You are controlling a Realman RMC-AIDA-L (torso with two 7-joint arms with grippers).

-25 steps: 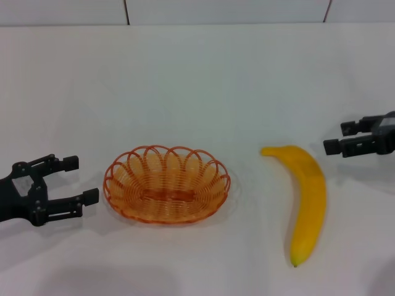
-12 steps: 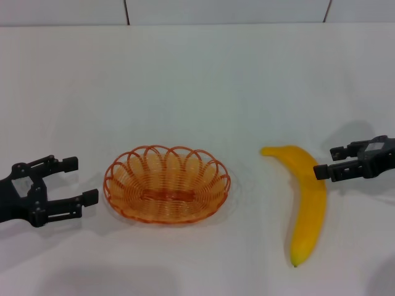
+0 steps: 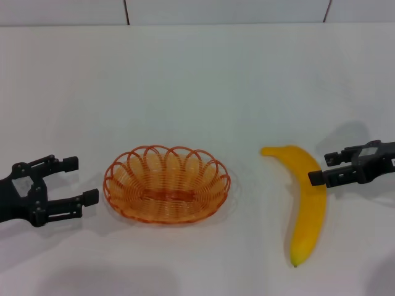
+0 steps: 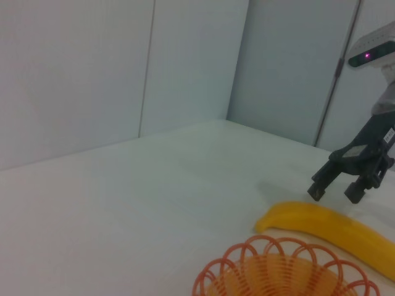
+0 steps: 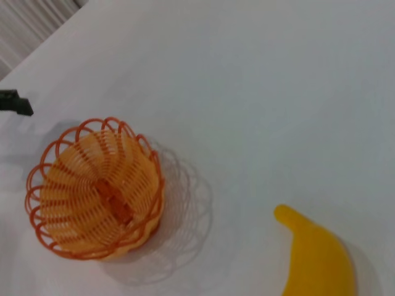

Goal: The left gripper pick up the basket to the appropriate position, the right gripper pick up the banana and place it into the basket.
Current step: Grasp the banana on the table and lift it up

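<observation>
Shifted inward from the counter's right edge, right gripper (image 3: 321, 168) now just beside the banana (image 3: 307, 200), jaws apart, fruit lying near-to-far; left gripper (image 3: 83, 180) open beside the basket (image 3: 166, 184).

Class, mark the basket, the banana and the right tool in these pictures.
basket (image 3: 126, 208): head view, on its near rim, left of centre.
banana (image 3: 310, 208): head view, on the middle of its curved body.
right tool (image 3: 323, 169): head view, midway between its two open fingertips.
</observation>
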